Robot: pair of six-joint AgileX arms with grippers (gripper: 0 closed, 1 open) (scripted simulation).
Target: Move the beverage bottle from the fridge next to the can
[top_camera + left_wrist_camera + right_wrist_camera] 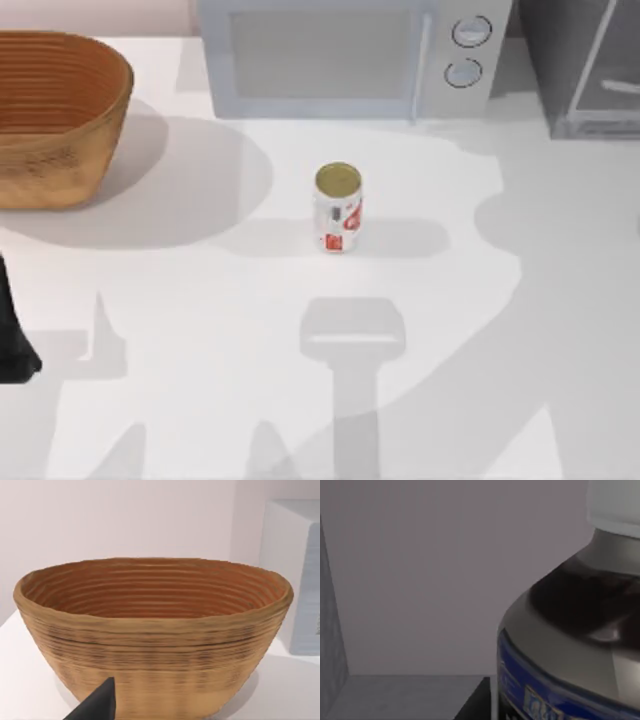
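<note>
The right pincer's state cannot be told: its wrist view sits very close to the beverage bottle (570, 645), which looms large with a white cap, a dark neck, a greyish shoulder and a blue label band, and a dark sliver low in that picture beside the bottle may be part of a finger, though that is uncertain. Behind the bottle are plain grey walls and a grey floor meeting in a corner, so the bottle stands inside a grey enclosure; whether anything grips it cannot be seen. The left pincer (95, 705) shows as one dark fingertip low in its own wrist view, pointing toward the wicker basket (150, 645); whether it is open or closed cannot be told either. In the top view a dark part of the left arm (12, 340) sits at the desk's left edge. The basket (50, 120) rests near the far left corner of the desk (200, 400), a wide ribbed brown bowl. The can (339, 208), white with red markings and a gold top, stands upright near the middle of the desk, apart from everything else. Along the far edge stands the white microwave (340, 55) with two round dials, and at the far right corner the grey fridge (585, 65) is partly in view.
</note>
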